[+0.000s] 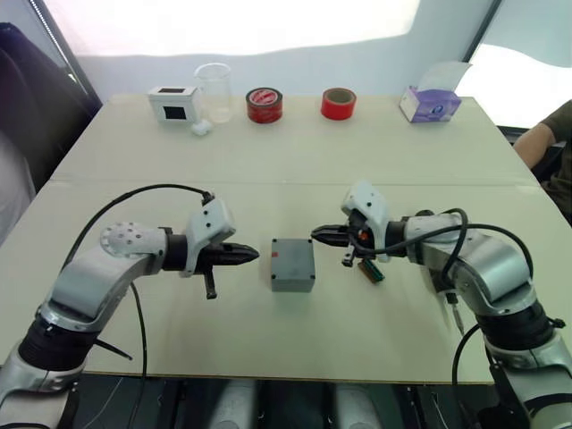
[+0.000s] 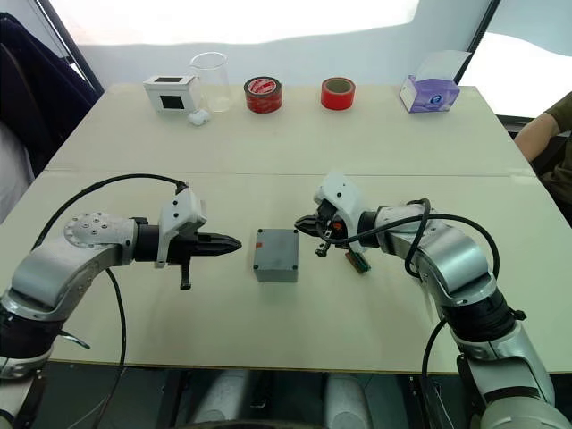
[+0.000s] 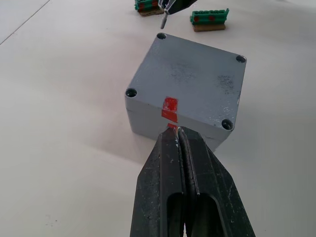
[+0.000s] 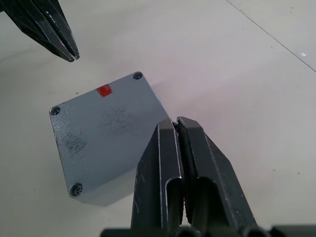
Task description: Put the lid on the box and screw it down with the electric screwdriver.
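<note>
Nearest the camera, the two arms reach inward over the pale table (image 1: 295,340), and between them sits the box (image 1: 293,264), a small square grey enclosure with the lid (image 3: 190,81) already lying flush on top of it. Dark screw holes mark the lid's four corners, its flat top is scuffed, and a red mark runs from its edge down the side that faces the left gripper (image 1: 248,255). That gripper points at the red-marked side from just beside the box, its two black fingers pressed together and holding nothing. On the opposite side the right gripper (image 1: 320,234) comes in near the box, fingers likewise closed on nothing. Just beside the right gripper a small green terminal block (image 1: 372,271) lies on the table; the left wrist view shows a second green block (image 3: 148,6) near it. Well beyond, along the far edge of the table, stands a row of things: a white box with a black window (image 1: 173,104), a clear plastic beaker (image 1: 214,91) whose contents I cannot make out, a small white object (image 1: 201,129) at its foot, a red tape roll with a printed top (image 1: 264,105), a plain red tape roll (image 1: 339,103), and a purple tissue box (image 1: 430,103) with its flap raised. A person's arm (image 1: 545,138) shows at the far right edge
</note>
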